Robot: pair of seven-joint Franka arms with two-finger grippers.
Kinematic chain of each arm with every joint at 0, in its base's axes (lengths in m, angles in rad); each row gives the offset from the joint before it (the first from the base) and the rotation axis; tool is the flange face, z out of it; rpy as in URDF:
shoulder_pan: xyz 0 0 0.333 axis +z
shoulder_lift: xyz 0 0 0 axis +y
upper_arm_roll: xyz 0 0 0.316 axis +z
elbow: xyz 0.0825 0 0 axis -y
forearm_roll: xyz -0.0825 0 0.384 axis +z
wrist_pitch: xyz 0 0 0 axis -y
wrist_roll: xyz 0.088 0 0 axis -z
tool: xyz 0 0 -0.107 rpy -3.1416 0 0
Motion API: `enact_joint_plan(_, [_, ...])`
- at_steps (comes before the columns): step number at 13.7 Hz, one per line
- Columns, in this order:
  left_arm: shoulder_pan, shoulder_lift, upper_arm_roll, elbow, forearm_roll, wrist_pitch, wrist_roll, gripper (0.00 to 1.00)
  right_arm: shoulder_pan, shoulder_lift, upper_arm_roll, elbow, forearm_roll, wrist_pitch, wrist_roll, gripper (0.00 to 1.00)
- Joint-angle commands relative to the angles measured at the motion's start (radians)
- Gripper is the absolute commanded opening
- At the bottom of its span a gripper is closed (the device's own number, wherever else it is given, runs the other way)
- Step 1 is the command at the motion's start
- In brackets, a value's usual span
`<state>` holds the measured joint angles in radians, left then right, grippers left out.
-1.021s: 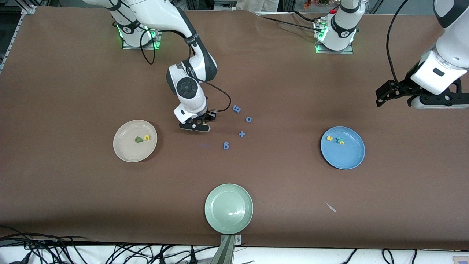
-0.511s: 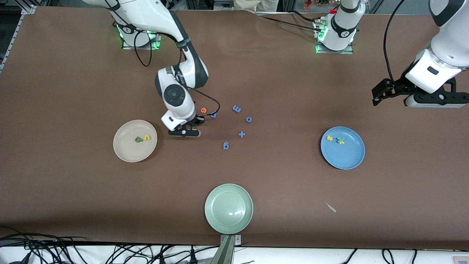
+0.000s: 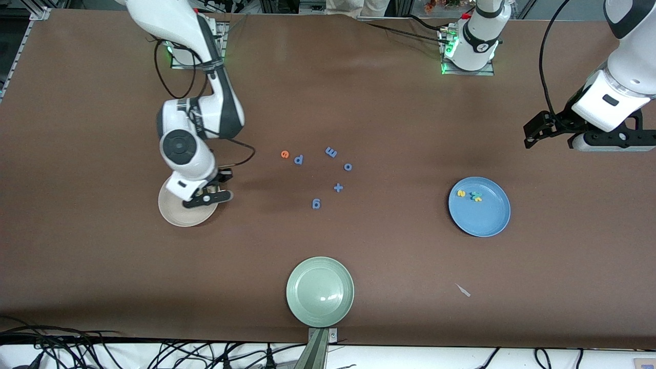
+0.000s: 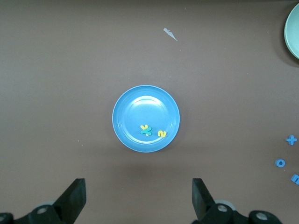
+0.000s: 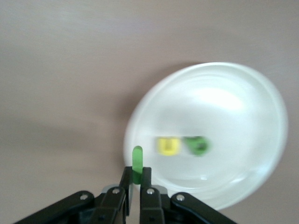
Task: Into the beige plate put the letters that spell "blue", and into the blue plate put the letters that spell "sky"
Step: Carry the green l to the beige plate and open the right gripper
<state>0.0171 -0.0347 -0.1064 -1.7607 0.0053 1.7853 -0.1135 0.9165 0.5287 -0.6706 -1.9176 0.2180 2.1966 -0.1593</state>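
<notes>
Right gripper (image 5: 133,183): pinches the light green l (image 5: 137,163) over the beige plate (image 5: 261,93)
Left gripper (image 4: 138,198): waits, fingers wide apart, above the blue plate (image 4: 126,112)

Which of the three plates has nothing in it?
The pale green plate, nearest the front camera, is empty. The blue plate holds small yellow and teal letters; the beige plate holds a yellow and a green one.

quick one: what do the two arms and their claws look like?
Both arms are glossy white with dark grey joint bands and round grey joint caps, a loose black cable on each, and green lights at the bases. The right claw and the left claw are black, two-fingered, with small silver screws.
</notes>
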Motion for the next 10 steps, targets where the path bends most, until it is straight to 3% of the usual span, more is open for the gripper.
enact_joint_plan(1, [-0.005, -0.002, -0.003, 0.009, 0.012, -0.014, 0.005, 1.0, -0.001, -0.021, -0.04, -0.099, -0.003, 0.064, -0.138, 0.0])
enact_joint_plan(2, [-0.005, -0.002, -0.004, 0.009, 0.012, -0.015, 0.003, 1.0, -0.002, -0.038, -0.041, -0.153, 0.0, 0.116, -0.138, 0.08])
enact_joint_plan(3, [-0.005, -0.001, -0.004, 0.01, 0.012, -0.014, 0.005, 1.0, -0.002, -0.048, -0.041, -0.193, 0.018, 0.145, -0.135, 0.28])
enact_joint_plan(4, [-0.003, -0.001, -0.003, 0.01, 0.012, -0.014, 0.011, 1.0, -0.004, -0.059, -0.041, -0.208, 0.049, 0.141, -0.137, 0.39])
enact_joint_plan(6, [-0.003, -0.001, -0.003, 0.009, 0.012, -0.018, 0.012, 1.0, -0.005, -0.088, -0.041, -0.222, 0.057, 0.115, -0.131, 0.45])
enact_joint_plan(10, [-0.003, -0.001, -0.003, 0.009, 0.012, -0.018, 0.014, 1.0, 0.013, -0.105, -0.014, -0.189, 0.06, 0.062, 0.018, 0.46])
